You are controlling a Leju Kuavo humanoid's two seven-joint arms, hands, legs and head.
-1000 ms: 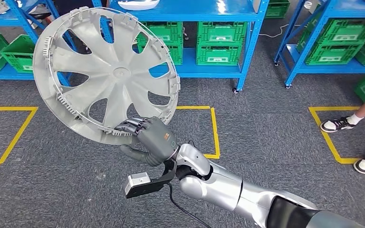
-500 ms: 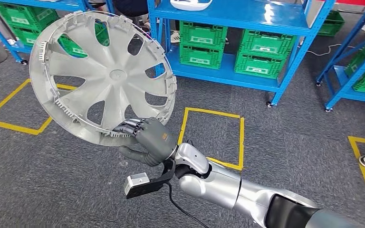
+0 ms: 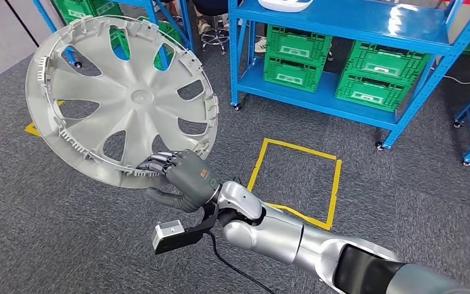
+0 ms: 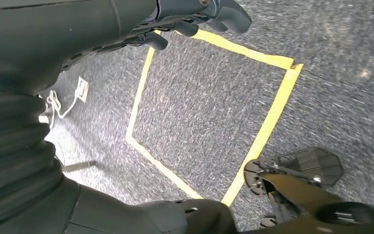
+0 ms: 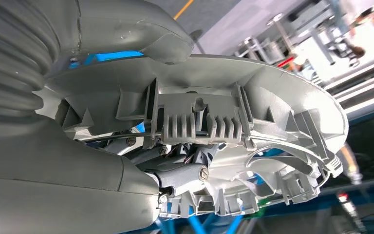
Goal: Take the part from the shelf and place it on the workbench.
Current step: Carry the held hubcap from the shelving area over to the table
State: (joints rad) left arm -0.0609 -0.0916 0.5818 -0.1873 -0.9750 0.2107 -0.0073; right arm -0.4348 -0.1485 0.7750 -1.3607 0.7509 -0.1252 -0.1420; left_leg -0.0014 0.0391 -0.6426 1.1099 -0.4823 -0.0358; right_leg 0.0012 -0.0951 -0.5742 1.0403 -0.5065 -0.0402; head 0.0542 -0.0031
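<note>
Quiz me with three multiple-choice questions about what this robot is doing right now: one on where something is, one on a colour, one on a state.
1. Where do the green plastic crates sit?
A. on the blue metal shelving
B. on the carpet
C. in the robot's hand

2. What colour is the taped square on the grey carpet?
A. red
B. yellow
C. white

3. What is the right hand doing?
A. hanging empty
B. pressing the floor
C. gripping the rim of the round grey plastic wheel cover

Answers: 1 A, the crates stand on the lower shelves of the blue metal shelving. 2 B, the tape is yellow. 3 C, its fingers wrap the cover's lower rim.
</note>
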